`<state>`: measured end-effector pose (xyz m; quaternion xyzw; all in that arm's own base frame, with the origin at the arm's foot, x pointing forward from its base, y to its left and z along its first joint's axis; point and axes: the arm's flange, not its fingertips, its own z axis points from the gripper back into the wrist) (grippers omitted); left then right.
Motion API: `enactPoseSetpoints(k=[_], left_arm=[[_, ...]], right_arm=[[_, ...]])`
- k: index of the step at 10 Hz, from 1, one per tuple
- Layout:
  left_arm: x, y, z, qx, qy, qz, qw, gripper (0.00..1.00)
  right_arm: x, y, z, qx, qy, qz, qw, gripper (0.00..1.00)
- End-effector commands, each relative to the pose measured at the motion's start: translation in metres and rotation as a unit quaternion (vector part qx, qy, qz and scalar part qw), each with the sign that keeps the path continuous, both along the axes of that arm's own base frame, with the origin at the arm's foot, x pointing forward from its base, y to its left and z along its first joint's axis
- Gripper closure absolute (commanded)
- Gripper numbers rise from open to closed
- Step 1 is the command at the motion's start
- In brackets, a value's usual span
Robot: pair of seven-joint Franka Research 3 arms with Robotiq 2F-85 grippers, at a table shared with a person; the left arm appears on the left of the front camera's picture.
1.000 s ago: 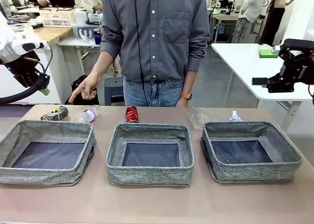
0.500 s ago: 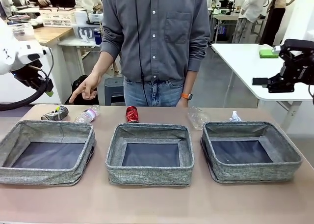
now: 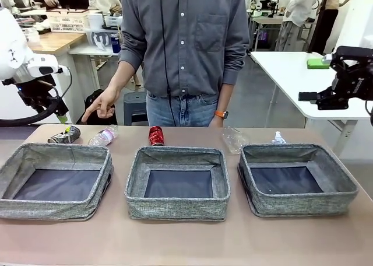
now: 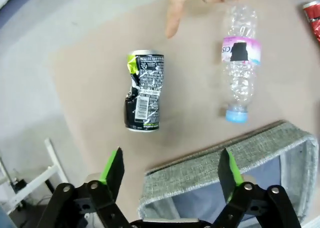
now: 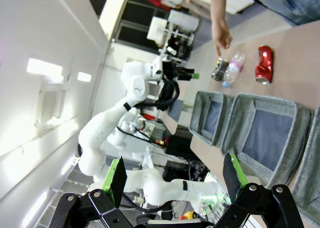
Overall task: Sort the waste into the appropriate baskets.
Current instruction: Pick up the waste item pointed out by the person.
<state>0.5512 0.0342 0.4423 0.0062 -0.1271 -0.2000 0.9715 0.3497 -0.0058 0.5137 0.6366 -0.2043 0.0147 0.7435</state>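
The counter (image 3: 175, 242) carries three grey baskets in a row: left (image 3: 55, 209), middle (image 3: 176, 209) and right (image 3: 303, 205). None has shifted since a second ago.

The person across from me keeps one hand (image 3: 102, 107) low over the far left edge, finger pointing down as before.

My left arm is what has changed. Its wrist has come lower and a little inward over the counter's far left corner. My left gripper (image 4: 171, 160) is released, fingers spread wide, hanging above the left basket's far corner.

My right gripper (image 5: 174, 175) stays off to the right, raised and well clear of the counter. It too is spread wide and holds nothing.

The waste lies where it was, behind the baskets. The pink-labelled bottle (image 4: 241, 63) is just beside the dark can (image 4: 143, 90), and the person's finger points near that can. The red can (image 3: 156, 135) is behind the middle basket. A crumpled clear bottle (image 3: 233, 139) and a smaller one (image 3: 278, 139) are by the right basket.
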Motion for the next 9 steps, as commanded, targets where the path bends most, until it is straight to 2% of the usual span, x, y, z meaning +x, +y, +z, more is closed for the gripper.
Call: enactPoseSetpoints(k=[1,3,4,6,7,9], left_arm=[[0.027,0.006,-0.014,0.023,0.032,0.004,0.999,0.00],[0.045,0.004,-0.034,0.014,0.025,-0.001,1.000,0.00],[0.055,0.006,-0.053,0.021,0.034,-0.012,0.999,0.00],[0.062,0.017,-0.081,-0.012,0.063,-0.013,0.998,0.00],[0.065,0.021,-0.095,-0.024,0.065,-0.014,0.997,0.00],[0.070,0.023,-0.111,-0.018,0.040,0.003,0.999,0.00]], right_arm=[[0.002,0.003,0.005,0.011,0.002,-0.002,1.000,0.00],[0.002,0.003,0.005,0.011,0.002,-0.002,1.000,0.00],[0.002,0.003,0.005,0.011,0.002,-0.002,1.000,0.00],[0.002,0.003,0.005,0.011,0.002,-0.002,1.000,0.00],[0.002,0.003,0.005,0.011,0.002,-0.002,1.000,0.00],[0.002,0.003,0.005,0.011,0.002,-0.002,1.000,0.00]])
